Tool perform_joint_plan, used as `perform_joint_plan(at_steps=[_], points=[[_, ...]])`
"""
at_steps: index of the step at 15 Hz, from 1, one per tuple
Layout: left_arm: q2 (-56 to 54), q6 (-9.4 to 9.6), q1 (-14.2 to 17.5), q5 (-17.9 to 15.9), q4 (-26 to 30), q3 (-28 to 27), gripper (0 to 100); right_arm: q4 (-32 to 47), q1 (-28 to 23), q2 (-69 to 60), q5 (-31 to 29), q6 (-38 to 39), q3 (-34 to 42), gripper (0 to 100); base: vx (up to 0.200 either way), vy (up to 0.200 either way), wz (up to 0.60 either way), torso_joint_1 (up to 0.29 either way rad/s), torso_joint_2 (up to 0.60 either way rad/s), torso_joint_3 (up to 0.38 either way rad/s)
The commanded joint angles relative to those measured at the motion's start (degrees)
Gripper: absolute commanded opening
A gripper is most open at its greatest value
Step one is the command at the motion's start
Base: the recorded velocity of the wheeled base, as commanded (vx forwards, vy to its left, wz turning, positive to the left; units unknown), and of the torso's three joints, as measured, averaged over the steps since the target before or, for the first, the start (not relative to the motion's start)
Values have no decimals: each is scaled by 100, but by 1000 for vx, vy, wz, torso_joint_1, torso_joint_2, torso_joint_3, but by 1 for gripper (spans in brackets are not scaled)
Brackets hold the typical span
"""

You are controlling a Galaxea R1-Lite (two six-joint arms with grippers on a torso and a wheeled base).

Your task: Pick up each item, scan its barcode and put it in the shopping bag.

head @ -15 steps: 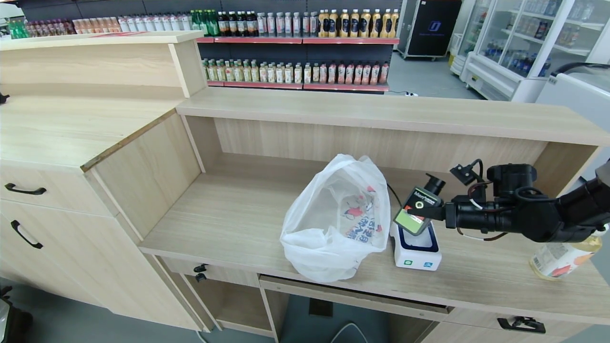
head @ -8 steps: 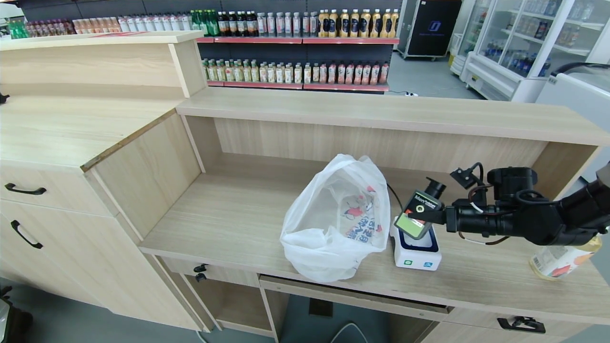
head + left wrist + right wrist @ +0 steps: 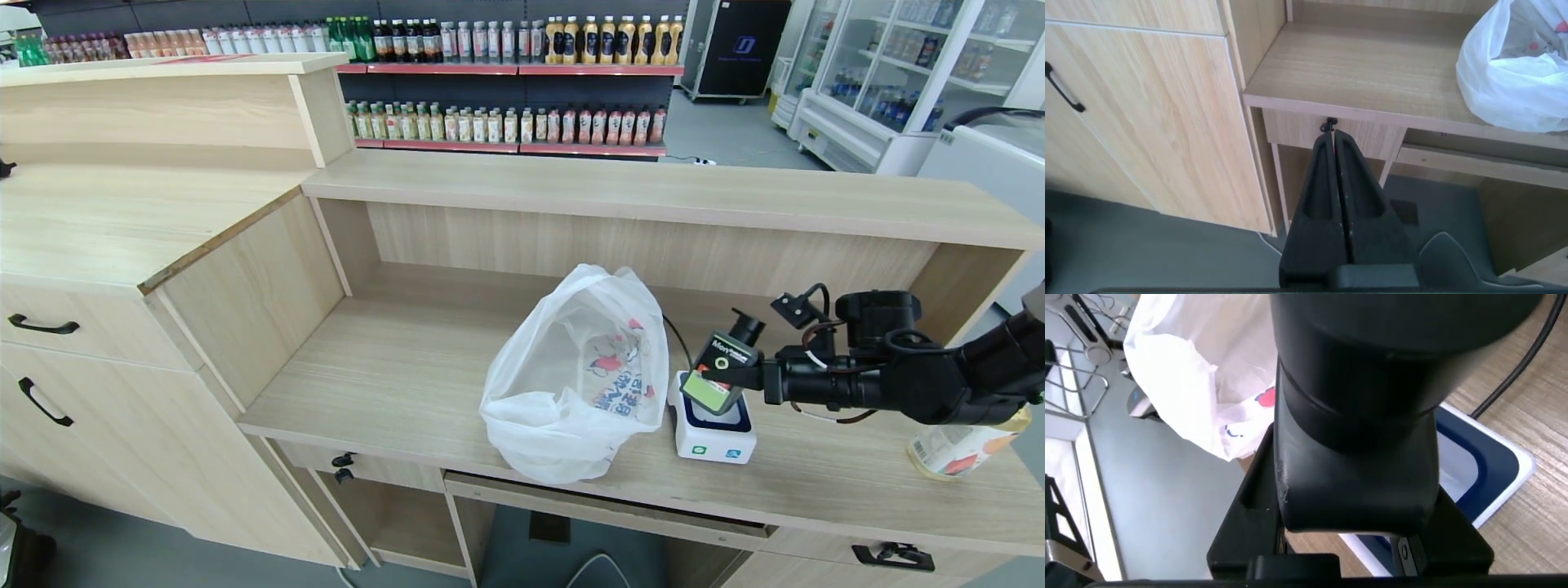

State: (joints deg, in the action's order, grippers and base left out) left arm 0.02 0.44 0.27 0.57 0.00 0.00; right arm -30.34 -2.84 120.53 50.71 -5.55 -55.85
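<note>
- The small bottle (image 3: 713, 385), dark with a green label and a black cap, hangs tilted just above the scanner (image 3: 714, 445). I judge I'm showing its barcode face to the scanner's window. I can't tell whether the two touch.
- My right gripper (image 3: 735, 374) is clamped on the small bottle from the side away from the bag. That leaves the label end free to face the scanner.
- The shopping bag (image 3: 571, 384) sits touching or just beside the scanner, on its other side from my arm, with its mouth gaping upward. The drop after the scan should be a short carry.
- A juice bottle (image 3: 951, 447) stands well apart from the scanner, past my right arm. I take it as the next item.
- My left gripper (image 3: 1334, 143) is pinched closed on nothing. It hangs low in front of the counter (image 3: 392, 384), far from the scanner.
- The counter under the scanner is pale wood, recessed below a raised ledge.
- Far beyond the scanner run drink shelves (image 3: 506, 69) and glass-door coolers (image 3: 890, 65).
</note>
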Motion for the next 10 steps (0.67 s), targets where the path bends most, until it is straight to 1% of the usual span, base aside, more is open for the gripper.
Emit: perform_joint_plan(at_steps=[1, 3, 5, 10], points=[[-2, 0, 0, 4, 0, 0, 0, -7, -15, -47, 44, 1, 65, 0, 0, 0, 0, 0, 0, 0], [-2, 0, 0, 4, 0, 0, 0, -16, -15, -65, 35, -17, 127, 0, 0, 0, 0, 0, 0, 0], [-2, 0, 0, 4, 0, 0, 0, -7, -15, -38, 26, -192, 206, 0, 0, 0, 0, 0, 0, 0], [-2, 0, 0, 4, 0, 0, 0, -24, -6, -12, 35, -263, 188, 0, 0, 0, 0, 0, 0, 0]])
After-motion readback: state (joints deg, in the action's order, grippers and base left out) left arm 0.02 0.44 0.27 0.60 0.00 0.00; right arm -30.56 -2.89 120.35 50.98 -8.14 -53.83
